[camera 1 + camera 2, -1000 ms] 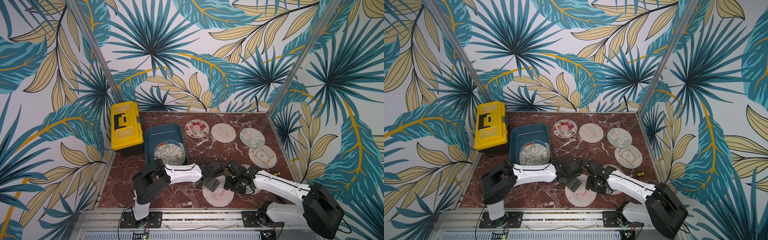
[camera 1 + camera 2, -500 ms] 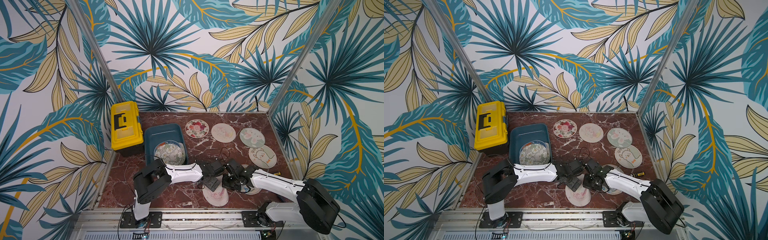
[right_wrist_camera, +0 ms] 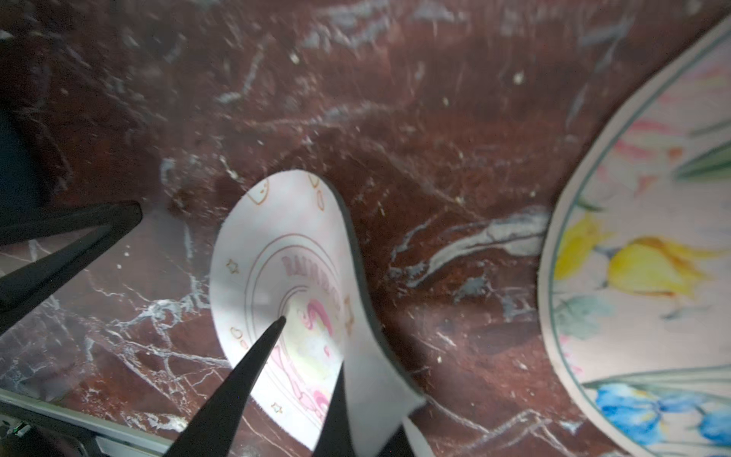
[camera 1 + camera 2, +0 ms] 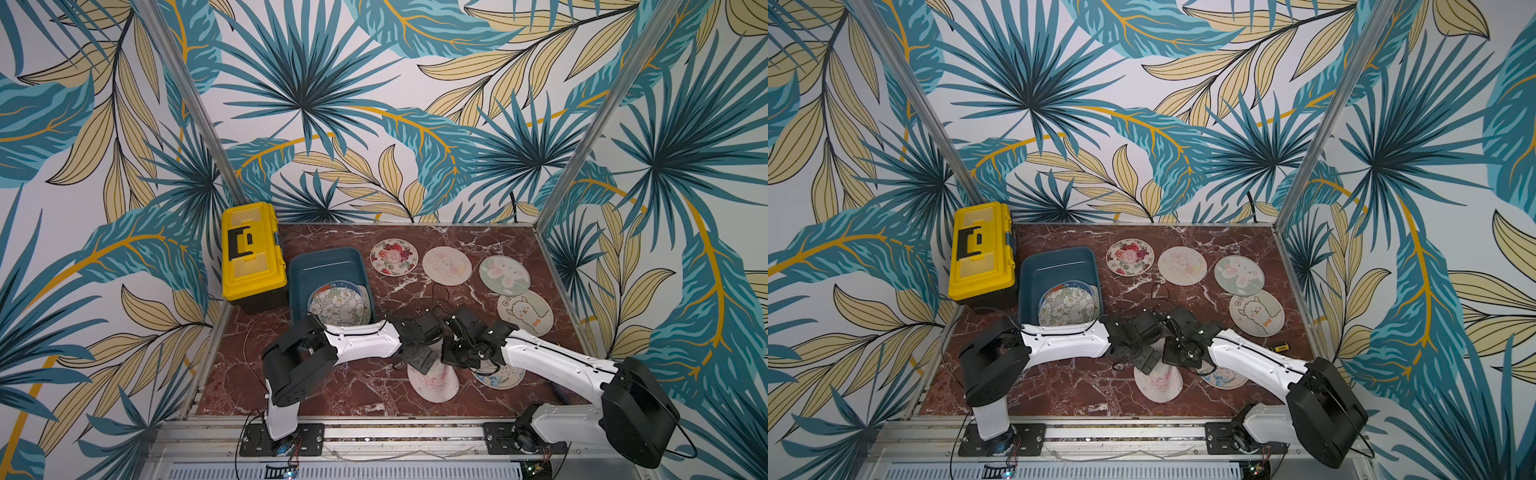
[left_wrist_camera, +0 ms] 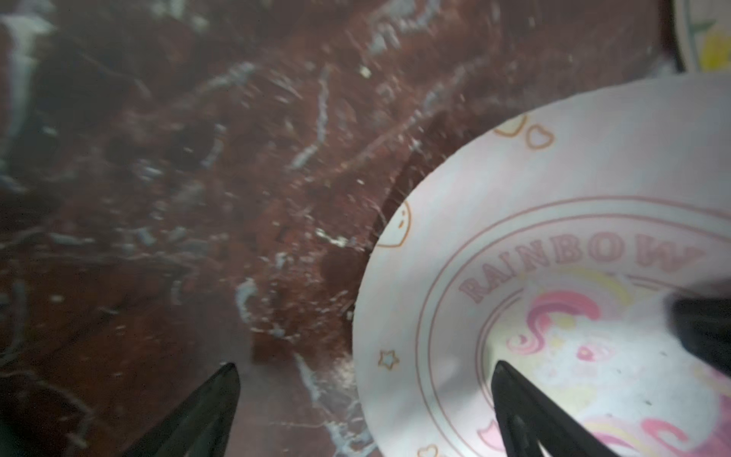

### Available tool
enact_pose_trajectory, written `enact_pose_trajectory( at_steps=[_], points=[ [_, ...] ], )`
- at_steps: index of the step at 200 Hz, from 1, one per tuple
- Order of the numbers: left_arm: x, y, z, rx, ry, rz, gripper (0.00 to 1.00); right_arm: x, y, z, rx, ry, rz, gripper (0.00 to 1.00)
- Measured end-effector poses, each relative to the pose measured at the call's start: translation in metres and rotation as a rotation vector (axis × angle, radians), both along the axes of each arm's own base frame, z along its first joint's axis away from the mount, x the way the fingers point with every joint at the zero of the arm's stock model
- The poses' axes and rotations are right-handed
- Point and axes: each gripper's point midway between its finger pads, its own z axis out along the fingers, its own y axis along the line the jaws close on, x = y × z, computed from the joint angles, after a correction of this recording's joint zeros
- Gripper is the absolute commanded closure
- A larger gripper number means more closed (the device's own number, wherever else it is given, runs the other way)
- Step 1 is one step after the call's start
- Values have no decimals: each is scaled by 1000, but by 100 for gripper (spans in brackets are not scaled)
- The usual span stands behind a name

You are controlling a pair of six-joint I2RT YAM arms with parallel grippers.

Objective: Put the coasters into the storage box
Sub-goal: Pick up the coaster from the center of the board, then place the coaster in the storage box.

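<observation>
Floral coasters (image 4: pixel 338 307) lie stacked in the teal storage box (image 4: pixel 328 266), centre-left, beside a shut yellow toolbox (image 4: pixel 253 249); right claw (image 3: pixel 312 344) clamps a pink coaster (image 3: pixel 277 257), left claw (image 5: pixel 366 365) gapes.

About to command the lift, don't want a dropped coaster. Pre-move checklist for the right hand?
1. Right hand shut on the rainbow unicorn coaster: ok.
2. Coaster flat in the grip: not ok, it curls at the pinch.
3. Left hand open: ok; one finger over the coaster, contact cannot tell.
4. Room in the storage box: ok, far half bare.
5. Route to the box: probably not ok, left arm lies between.
6. Flower coaster apart from the grip: ok.
</observation>
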Motion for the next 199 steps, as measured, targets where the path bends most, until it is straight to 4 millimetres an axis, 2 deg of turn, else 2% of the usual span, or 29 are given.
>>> enact_pose_trajectory(
  at_steps=[21,49,89,130,199],
  points=[
    [13,3,33,-69,-49,30,1,14,2,16,-27,-52,22,100],
    [19,4,81,-171,-124,41,0,29,4,30,-67,-97,51,100],
    [32,20,133,-267,-214,99,0,52,15,51,-93,-154,104,100],
    [51,71,175,-337,-321,252,0,84,41,85,-76,-245,176,100],
    [56,163,213,-377,-504,507,1,139,93,134,-24,-368,296,100]
  ],
)
